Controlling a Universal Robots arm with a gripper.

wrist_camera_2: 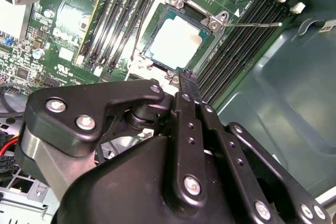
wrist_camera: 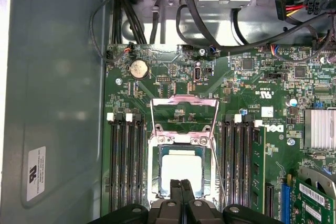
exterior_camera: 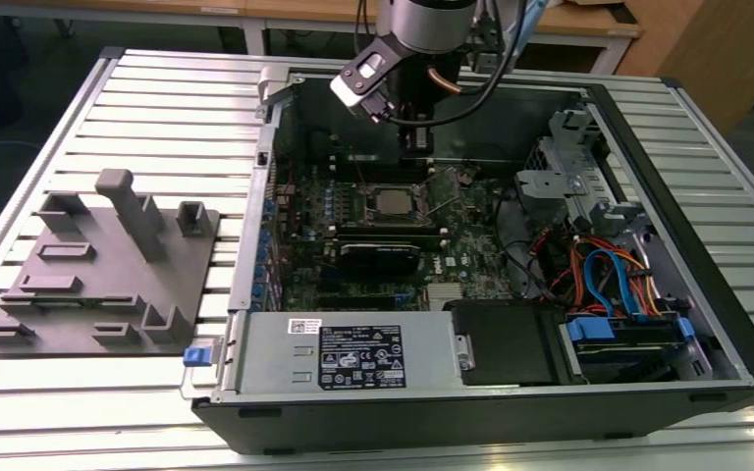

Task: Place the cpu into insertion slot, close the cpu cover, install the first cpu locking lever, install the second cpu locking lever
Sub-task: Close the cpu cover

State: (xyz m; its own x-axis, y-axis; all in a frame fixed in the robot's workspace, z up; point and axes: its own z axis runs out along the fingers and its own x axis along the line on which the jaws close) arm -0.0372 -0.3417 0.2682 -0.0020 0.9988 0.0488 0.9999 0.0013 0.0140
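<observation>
Fingers (wrist_camera: 176, 192) were noted pressed together and empty. The cpu (wrist_camera: 181, 169) was seated in the insertion slot (wrist_camera_2: 185, 13) below them. The cpu cover (wrist_camera: 184, 99) was raised open just beyond.

No wording is legible on the power-supply label (exterior_camera: 361, 356) or the case-wall sticker (wrist_camera: 35, 174)

The exterior view looks down from high on the whole open computer case (exterior_camera: 733, 324) and slatted table (exterior_camera: 154, 98). Both wrist views look closely past the gripper (wrist_camera: 181, 184) onto the motherboard (wrist_camera: 168, 80), sharing the cpu (wrist_camera: 181, 169) (wrist_camera_2: 176, 40).
</observation>
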